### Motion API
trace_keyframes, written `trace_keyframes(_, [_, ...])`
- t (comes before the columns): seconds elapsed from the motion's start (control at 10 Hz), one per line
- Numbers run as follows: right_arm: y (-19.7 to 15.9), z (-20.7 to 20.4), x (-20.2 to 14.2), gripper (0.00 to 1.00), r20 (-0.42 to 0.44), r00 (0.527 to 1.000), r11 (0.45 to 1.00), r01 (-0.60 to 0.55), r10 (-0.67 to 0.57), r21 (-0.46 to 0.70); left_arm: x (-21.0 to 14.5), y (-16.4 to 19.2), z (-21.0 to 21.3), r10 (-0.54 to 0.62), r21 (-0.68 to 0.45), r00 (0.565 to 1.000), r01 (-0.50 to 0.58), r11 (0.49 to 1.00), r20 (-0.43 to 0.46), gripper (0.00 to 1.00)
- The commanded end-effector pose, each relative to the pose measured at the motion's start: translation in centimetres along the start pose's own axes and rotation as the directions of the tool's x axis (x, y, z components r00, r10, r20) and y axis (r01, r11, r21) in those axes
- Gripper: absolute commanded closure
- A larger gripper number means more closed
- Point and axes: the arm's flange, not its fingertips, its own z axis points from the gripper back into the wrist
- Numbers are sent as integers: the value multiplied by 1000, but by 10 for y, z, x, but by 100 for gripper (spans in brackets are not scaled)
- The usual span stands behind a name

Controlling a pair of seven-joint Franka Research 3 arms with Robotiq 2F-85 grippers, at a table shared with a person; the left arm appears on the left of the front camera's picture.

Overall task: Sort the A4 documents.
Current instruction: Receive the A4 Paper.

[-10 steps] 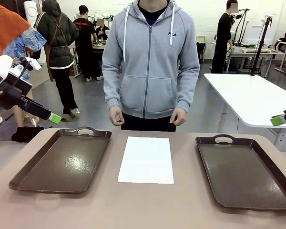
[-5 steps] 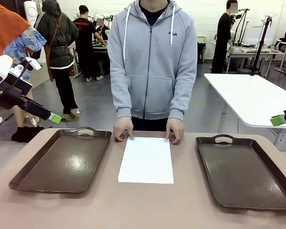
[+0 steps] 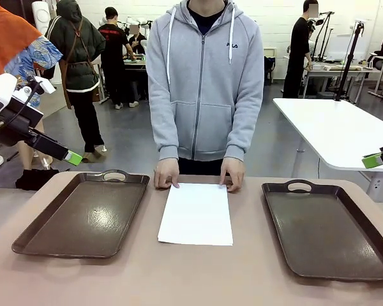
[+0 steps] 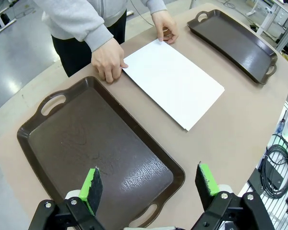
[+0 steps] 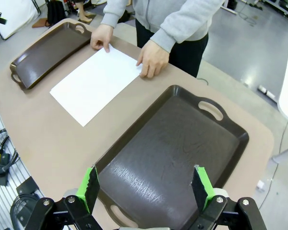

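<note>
Sorting seems unstarted: thin white rectangular paper sheets (image 3: 195, 213) are steadied by a person's hands (image 3: 166, 173); left gripper (image 4: 150, 182) and right gripper (image 5: 146, 187) are spread wide, empty; a reach is called for.

grey floor (image 3: 121, 137), white far wall (image 3: 277, 19), a white side table (image 3: 345, 131) at right.

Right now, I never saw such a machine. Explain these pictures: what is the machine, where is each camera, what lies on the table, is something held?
This is a two-arm robot. One picture looks across the table from between the arms; the other two look down from each wrist. The left gripper and right gripper are open and hold nothing. On the table lies a paper sheet between the left tray and right tray. A person rests a hand at each far corner.
</note>
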Motion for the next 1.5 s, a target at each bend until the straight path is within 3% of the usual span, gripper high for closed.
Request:
trace_keyframes(0.0, [0, 0, 0, 0, 1, 1000, 1000, 1, -1, 2, 0, 1, -1, -1, -6, 1000, 1, 1000, 3, 0])
trace_keyframes(1.4, [0, 0, 0, 0, 1, 1000, 1000, 1, -1, 2, 0, 1, -1, -1, -6, 1000, 1, 1000, 3, 0])
